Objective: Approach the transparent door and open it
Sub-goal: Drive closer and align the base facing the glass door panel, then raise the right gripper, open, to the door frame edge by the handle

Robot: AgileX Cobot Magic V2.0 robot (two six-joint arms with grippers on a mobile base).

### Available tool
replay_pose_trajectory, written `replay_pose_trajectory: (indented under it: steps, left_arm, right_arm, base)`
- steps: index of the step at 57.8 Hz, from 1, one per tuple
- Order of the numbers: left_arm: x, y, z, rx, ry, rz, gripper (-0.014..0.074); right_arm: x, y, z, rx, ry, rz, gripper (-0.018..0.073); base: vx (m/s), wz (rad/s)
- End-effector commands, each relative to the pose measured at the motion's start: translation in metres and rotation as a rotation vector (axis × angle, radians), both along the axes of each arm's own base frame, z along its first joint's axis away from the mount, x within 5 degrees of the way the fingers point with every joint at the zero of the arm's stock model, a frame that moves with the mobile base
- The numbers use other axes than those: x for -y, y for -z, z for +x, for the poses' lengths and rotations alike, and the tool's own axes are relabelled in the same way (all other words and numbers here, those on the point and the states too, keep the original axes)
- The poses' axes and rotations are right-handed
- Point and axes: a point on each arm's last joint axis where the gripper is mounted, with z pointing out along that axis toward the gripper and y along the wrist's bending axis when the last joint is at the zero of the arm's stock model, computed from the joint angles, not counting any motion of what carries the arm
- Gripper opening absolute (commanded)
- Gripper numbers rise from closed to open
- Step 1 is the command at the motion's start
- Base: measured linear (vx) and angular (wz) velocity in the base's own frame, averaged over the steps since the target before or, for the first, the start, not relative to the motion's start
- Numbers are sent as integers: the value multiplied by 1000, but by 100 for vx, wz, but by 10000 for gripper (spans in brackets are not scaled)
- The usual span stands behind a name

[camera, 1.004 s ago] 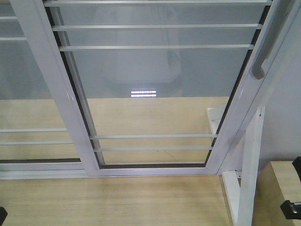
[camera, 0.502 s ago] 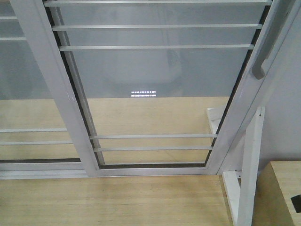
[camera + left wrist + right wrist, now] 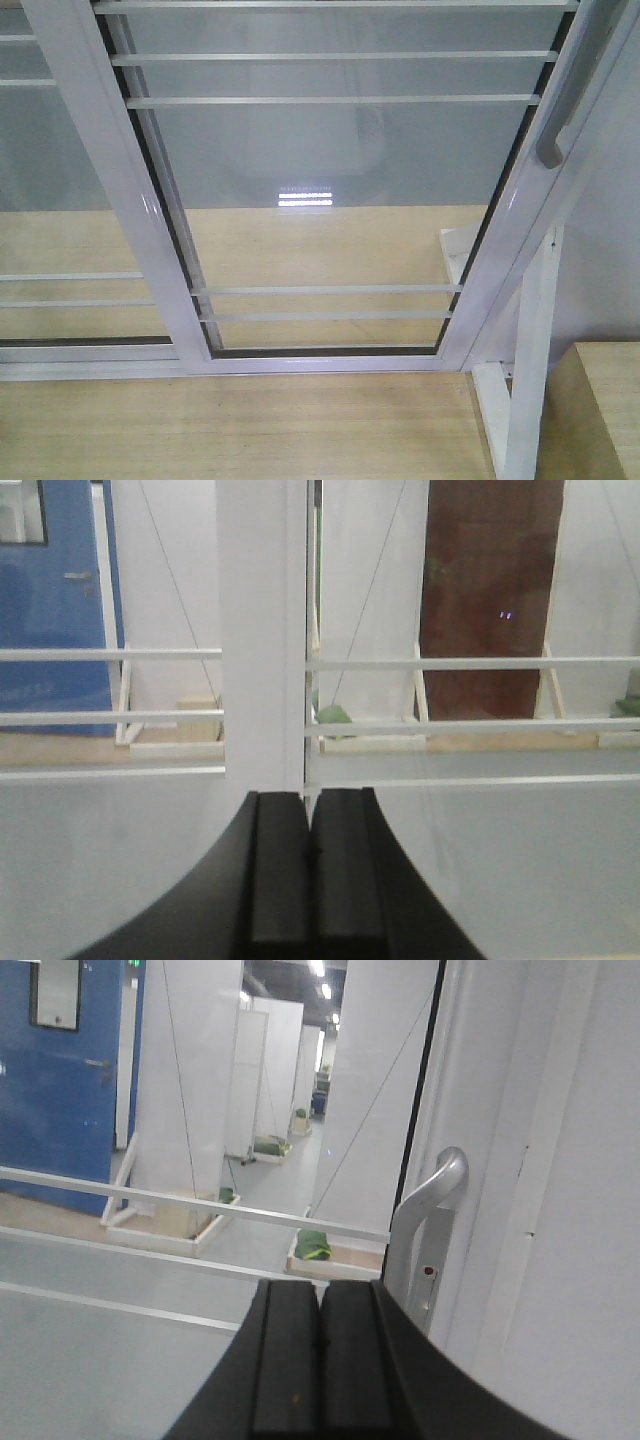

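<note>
The transparent door point(image 3: 330, 150) fills the front view: clear glass with thin white bars in a glossy white frame. Its curved grey handle point(image 3: 560, 110) is on the right stile at the top right. In the right wrist view the handle point(image 3: 425, 1210) and its lock plate point(image 3: 432, 1270) stand just right of my right gripper point(image 3: 320, 1295), which is shut and empty, a little short of the glass. My left gripper point(image 3: 308, 805) is shut and empty, facing a white frame post point(image 3: 260, 630). Neither gripper shows in the front view.
A handle-less glass panel point(image 3: 60, 200) overlaps the door on the left. A white stand point(image 3: 530, 350) and a wooden surface point(image 3: 610, 400) sit at the lower right. Wooden floor point(image 3: 250, 420) lies before the door track. A blue door point(image 3: 55, 600) shows beyond the glass.
The dark gripper parts at the bottom corners of the front view have moved out of that view. The door has not moved.
</note>
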Motion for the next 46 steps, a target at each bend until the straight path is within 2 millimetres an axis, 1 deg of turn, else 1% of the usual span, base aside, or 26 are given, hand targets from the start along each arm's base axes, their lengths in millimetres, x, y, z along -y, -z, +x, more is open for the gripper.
replay_pose_trajectory:
  steps: [1,3,6,10,14,19,24,29,46]
  left_arm:
    - [2,-31,29,43,-4,-16,3]
    - [3,-37,41,34,-5,-15,3]
    - [4,-45,58,27,-6,-14,3]
    - [6,-54,79,28,-8,-14,3]
    - [7,-62,96,36,-9,-15,3]
    - [8,-67,108,46,-10,-15,3]
    - [8,-65,115,42,-12,-15,3]
    - [8,-63,118,42,-12,-15,3]
    - [8,-62,118,31,-12,-13,3]
  right_arm:
    - [-3,-33,29,44,6,-58,-4]
    - [-5,-39,38,32,6,-66,-4]
    - [-7,-47,60,7,4,-65,-4]
    - [-10,-53,81,3,1,-63,-4]
    - [-12,-53,99,2,-2,-57,-4]
    - [-14,-48,114,-6,-6,-49,-4]
    - [-16,-40,125,-41,-7,-55,-4]
    - [-16,-35,131,-61,-8,-57,-4]
    - [-17,-29,137,-84,-9,-59,-4]
  base:
    - [0,0]
    - [0,0]
    - [0,0]
    - [0,0]
    - [0,0]
    - [0,0]
    - [0,0]
    - [0,0]
    - [0,0]
